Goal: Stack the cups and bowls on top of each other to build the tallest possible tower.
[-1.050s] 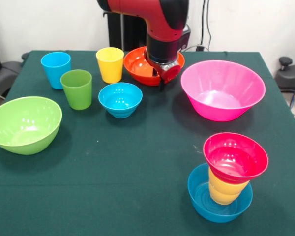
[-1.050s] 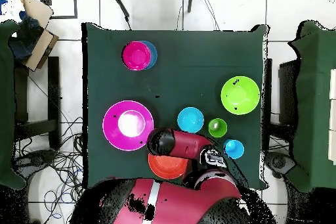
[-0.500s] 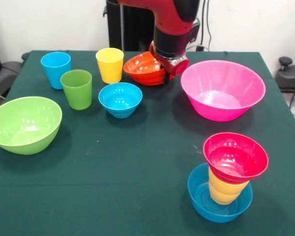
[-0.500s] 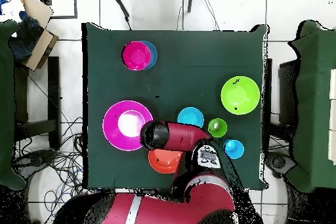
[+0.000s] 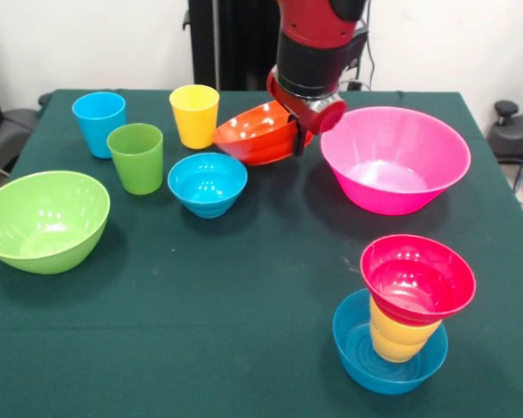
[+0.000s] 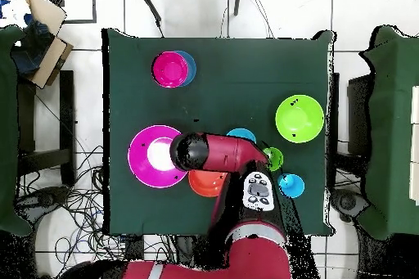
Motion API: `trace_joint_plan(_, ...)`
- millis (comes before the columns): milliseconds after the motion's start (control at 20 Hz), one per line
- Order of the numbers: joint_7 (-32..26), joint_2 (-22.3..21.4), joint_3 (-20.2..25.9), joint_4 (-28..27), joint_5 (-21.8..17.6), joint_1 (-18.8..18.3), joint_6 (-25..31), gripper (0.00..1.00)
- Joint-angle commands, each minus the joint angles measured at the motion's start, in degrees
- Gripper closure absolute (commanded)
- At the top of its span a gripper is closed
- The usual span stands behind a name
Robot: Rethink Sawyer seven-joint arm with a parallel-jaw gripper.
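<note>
**A:** Take the front view first; what has changed for you?

**B:** Your gripper [image 5: 298,131] has the orange bowl [image 5: 257,135] pinched by its rim; the jaws are closed on it. A second ago that bowl sat flat on the desk [image 5: 200,287] beside the yellow cup [image 5: 194,114]; now it hangs tilted, clear of the cloth, just beside the pink bowl [image 5: 395,159]. The small blue bowl [image 5: 207,184] below it has slid a little toward the green cup [image 5: 136,157]; you probably nudged it.

**A:** And the rest, measured from the pink bowl?

**B:** The part-built stack stands well in front of it: red bowl [image 5: 417,279] on the squat yellow-orange cup [image 5: 399,335], inside the other blue bowl [image 5: 388,361]. The light blue cup [image 5: 98,123] and the lime bowl [image 5: 44,219] lie far off to its other side, untouched.

**A:** Now overhead?

**B:** The arm [image 6: 214,152] now covers most of the orange bowl [image 6: 206,183], which touches the pink bowl's [image 6: 146,161] edge in that view; it has swung toward pink since half a second ago. The stack [image 6: 172,69] is unchanged.

**A:** So what does that mean for you?

**B:** I judge the wide base is being assembled; orange and pink look set to be joined, and the tilt wants levelling before release.
</note>
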Motion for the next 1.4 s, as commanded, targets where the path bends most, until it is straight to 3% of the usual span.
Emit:
trace_joint_plan(50,-5.4,-2.2,1.7,-9.5,-4.3,2.4,10.2,1.00)
trace_joint_plan(600,-7.4,-2.5,4.0,-15.0,-4.2,3.4,17.4,1.00)
trace_joint_plan(1050,-17.3,-2.1,10.8,-18.6,-6.9,2.9,21.2,1.00)
trace_joint_plan(1400,-16.2,0.2,14.0,-23.5,-8.6,4.3,21.5,1.00)
